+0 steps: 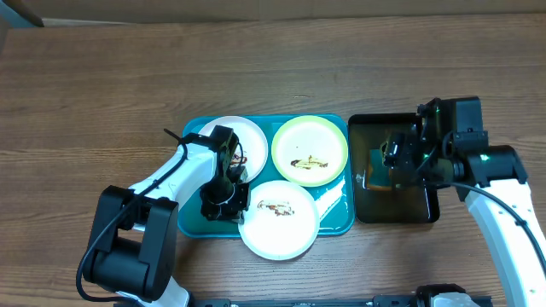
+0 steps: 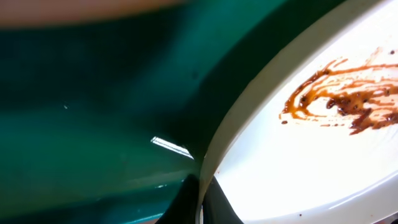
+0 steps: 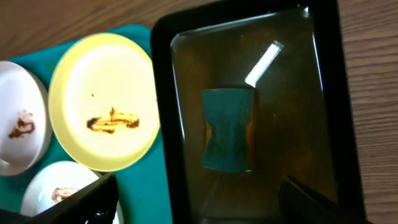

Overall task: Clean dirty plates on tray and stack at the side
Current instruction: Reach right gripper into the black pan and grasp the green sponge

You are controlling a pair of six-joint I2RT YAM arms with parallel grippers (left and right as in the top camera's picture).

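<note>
The teal tray (image 1: 334, 223) holds three smeared plates: a white one (image 1: 247, 136) at the back left, a yellow-green one (image 1: 310, 150) at the back right, and a white front plate (image 1: 279, 223) that overhangs the tray's front edge. My left gripper (image 1: 229, 201) is at the front plate's left rim. In the left wrist view its fingers (image 2: 202, 202) are shut on the rim of this plate (image 2: 323, 143), one inside and one outside. My right gripper (image 1: 401, 158) is open and empty above the black tray. Its fingers (image 3: 199, 186) hover short of the sponge (image 3: 228, 129).
The black tray (image 1: 426, 213) stands right of the teal tray and touches it; it shows again in the right wrist view (image 3: 165, 93). The sponge lies in shiny liquid in its middle. Bare wooden table (image 1: 85, 102) lies all around.
</note>
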